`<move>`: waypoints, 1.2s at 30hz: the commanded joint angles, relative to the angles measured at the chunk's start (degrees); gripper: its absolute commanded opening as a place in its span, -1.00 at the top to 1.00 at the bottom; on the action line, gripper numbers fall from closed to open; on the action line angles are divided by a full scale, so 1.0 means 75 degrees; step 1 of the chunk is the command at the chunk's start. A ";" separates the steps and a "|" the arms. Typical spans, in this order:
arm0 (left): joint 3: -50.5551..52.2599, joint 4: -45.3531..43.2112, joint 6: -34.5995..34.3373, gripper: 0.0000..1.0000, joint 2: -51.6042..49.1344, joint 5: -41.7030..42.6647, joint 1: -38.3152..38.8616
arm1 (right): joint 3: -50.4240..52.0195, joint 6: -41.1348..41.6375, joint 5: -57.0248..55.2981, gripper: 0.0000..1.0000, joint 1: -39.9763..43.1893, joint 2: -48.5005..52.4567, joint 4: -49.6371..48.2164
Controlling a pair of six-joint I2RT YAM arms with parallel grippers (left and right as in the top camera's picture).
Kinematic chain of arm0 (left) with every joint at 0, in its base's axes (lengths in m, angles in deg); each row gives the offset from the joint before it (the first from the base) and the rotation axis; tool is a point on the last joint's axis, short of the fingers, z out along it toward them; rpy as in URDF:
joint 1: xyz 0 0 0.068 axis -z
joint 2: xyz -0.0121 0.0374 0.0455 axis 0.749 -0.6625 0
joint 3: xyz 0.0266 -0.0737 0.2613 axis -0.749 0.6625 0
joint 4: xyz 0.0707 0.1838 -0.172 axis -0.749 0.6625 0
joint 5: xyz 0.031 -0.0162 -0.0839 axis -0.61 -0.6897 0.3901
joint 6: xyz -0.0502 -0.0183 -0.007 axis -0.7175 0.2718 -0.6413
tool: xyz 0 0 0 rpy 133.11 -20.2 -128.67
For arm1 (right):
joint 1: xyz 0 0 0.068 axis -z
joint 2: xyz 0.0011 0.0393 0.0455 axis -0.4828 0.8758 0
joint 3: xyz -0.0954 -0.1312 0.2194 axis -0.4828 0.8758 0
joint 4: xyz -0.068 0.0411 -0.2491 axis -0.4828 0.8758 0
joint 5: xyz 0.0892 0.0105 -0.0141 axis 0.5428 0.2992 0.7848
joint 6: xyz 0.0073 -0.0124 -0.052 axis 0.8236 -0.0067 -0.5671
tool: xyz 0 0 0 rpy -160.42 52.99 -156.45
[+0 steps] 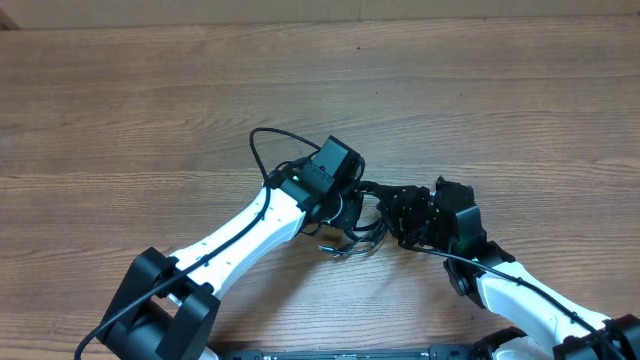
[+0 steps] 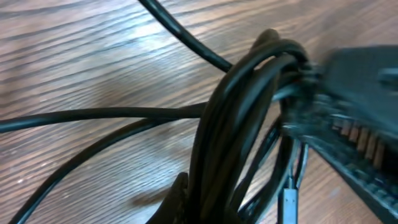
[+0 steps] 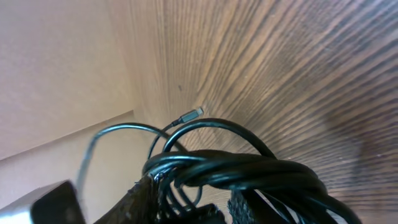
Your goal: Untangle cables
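Note:
The cables [image 1: 362,232] form a black bundle between my two arms at mid-table, with loose strands and a silvery tip trailing toward the front. My left gripper [image 1: 349,206] is shut on the bundle. In the left wrist view the cables [image 2: 249,124] rise thickly out of my left gripper [image 2: 214,208], and a silvery plug [image 2: 287,202] hangs beside them. My right gripper [image 1: 397,216] meets the bundle from the right. In the right wrist view the cables [image 3: 249,171] lie across my right gripper [image 3: 196,204], whose fingers [image 3: 142,200] press in on the strands. A small plug [image 3: 193,114] lies on the wood beyond.
The wooden table [image 1: 150,100] runs wide to the left and back. A thin black loop [image 1: 262,140] arcs up beside my left wrist. My right gripper's blurred body [image 2: 364,118] fills the right side of the left wrist view. A pale wall [image 3: 56,74] stands past the table's far edge.

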 commanded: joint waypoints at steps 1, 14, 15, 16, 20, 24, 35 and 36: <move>0.0052 -0.0038 0.0466 0.91 -0.0012 0.0434 0.0067 | -0.0055 -0.0006 -0.0283 0.30 -0.0035 0.0122 -0.0058; 0.0052 -0.0090 0.1341 0.91 -0.0012 0.1580 0.0070 | -0.0055 -0.0009 -0.0979 0.58 -0.0035 0.0189 0.0376; 0.0052 -0.0082 0.1486 0.91 -0.0012 0.1716 0.0070 | -0.0055 -0.0009 -0.1058 0.62 -0.0035 0.0189 0.0428; 0.0052 -0.0070 0.1609 0.91 -0.0012 0.1839 0.0070 | -0.0055 -0.0009 -0.1148 0.66 -0.0035 0.0189 0.0493; 0.0052 0.0020 0.2206 0.91 -0.0012 0.2471 0.0070 | -0.0055 -0.0009 -0.1515 0.79 -0.0035 0.0189 0.0673; 0.0052 0.0041 0.2821 0.91 -0.0012 0.3302 0.0067 | -0.0055 -0.0009 -0.1798 0.92 -0.0035 0.0189 0.0938; 0.0052 -0.0393 0.2716 0.91 -0.0012 0.3136 -0.0370 | -0.0052 -0.0015 -0.1871 0.92 -0.0017 0.0189 0.2250; 0.0052 -0.0425 0.2716 0.91 -0.0012 0.3136 -0.0440 | -0.0052 -0.0017 -0.1816 0.92 -0.0017 0.0189 0.2346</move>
